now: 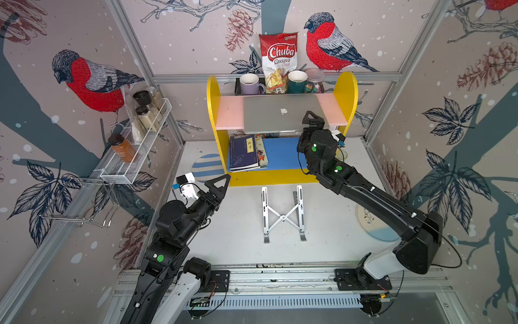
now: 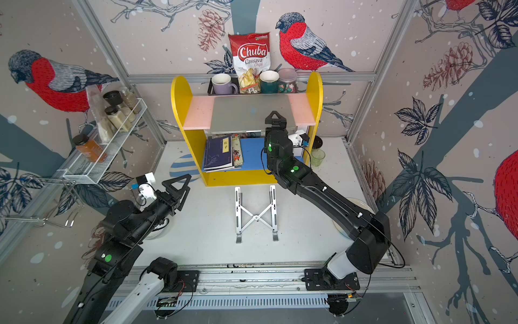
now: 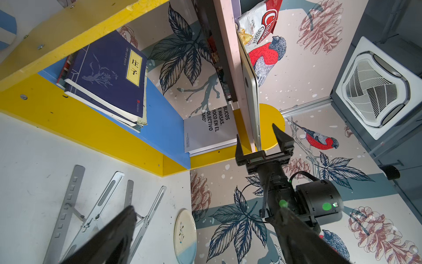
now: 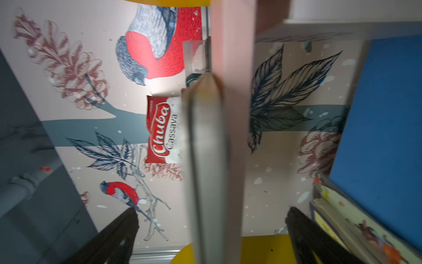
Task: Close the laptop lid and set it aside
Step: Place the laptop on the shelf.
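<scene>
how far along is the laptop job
Done: laptop lies shut on the pink shelf. In hand: right gripper open, jaws straddling its corner and the shelf, gripping nothing; left gripper open over the table. To do: probably only backing the right arm out.

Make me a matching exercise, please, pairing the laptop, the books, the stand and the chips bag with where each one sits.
Things:
1. laptop
2. books
3. stand
4. chips bag

Places:
A. on the table
B. between the purple mug and the green mug
C. on the pink shelf
D. on the blue shelf

Pairs: 1-C, 2-D, 3-A, 4-B
</scene>
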